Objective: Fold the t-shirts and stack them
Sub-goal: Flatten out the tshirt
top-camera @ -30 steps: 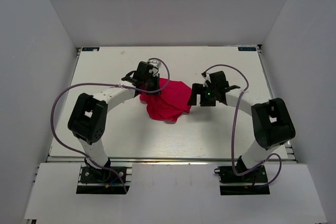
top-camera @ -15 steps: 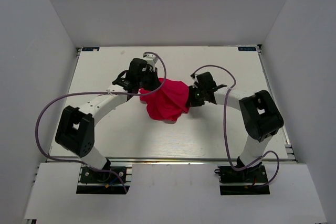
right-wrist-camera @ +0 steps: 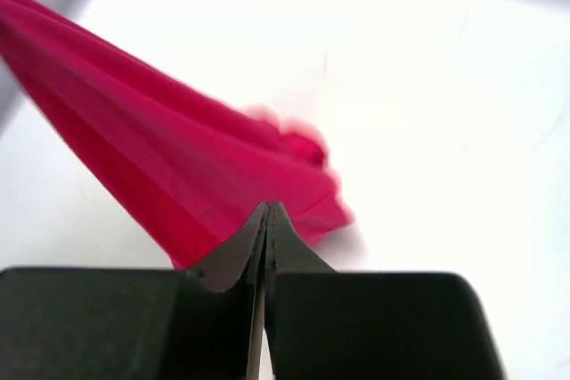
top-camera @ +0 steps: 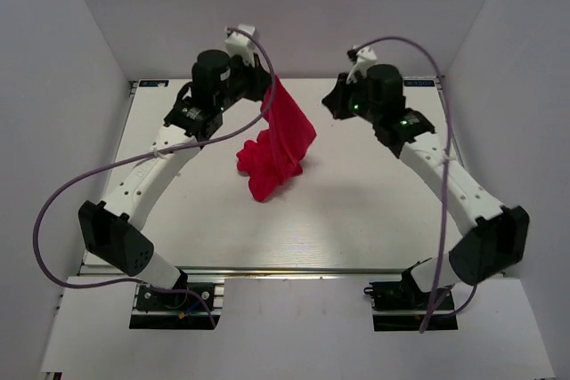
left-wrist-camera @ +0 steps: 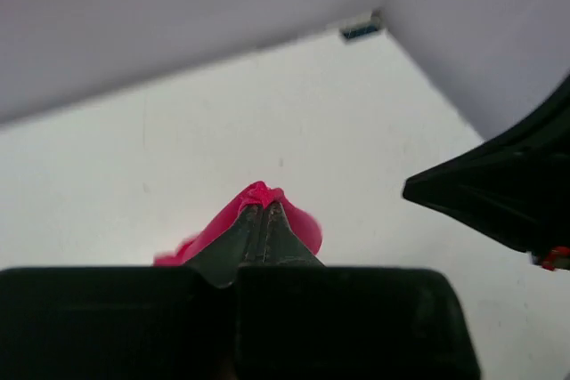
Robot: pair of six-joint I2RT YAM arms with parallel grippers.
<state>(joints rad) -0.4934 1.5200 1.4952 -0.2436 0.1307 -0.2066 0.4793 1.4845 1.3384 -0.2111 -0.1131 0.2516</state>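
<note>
The crimson-pink t-shirt (top-camera: 280,140) hangs as a stretched drape from my left gripper (top-camera: 264,88), its lower part heaped on the table. That left gripper (left-wrist-camera: 261,206) is shut on a bunched fold of the shirt (left-wrist-camera: 258,193), raised high near the back. My right gripper (top-camera: 333,102) is also raised, a short way right of the drape, apart from it in the top view. In the right wrist view its jaws (right-wrist-camera: 267,208) are pressed shut with no cloth showing between them; the shirt (right-wrist-camera: 178,157) slopes behind the tips.
The white table (top-camera: 374,193) is closed in by white walls at the back and both sides. Purple cables loop off both arms. Part of the right arm (left-wrist-camera: 508,193) shows dark at the right of the left wrist view.
Both arms rose and swung toward the back. The left gripper lifted the shirt off the table into a hanging drape. The right gripper went from open to shut and came away from the shirt.
</note>
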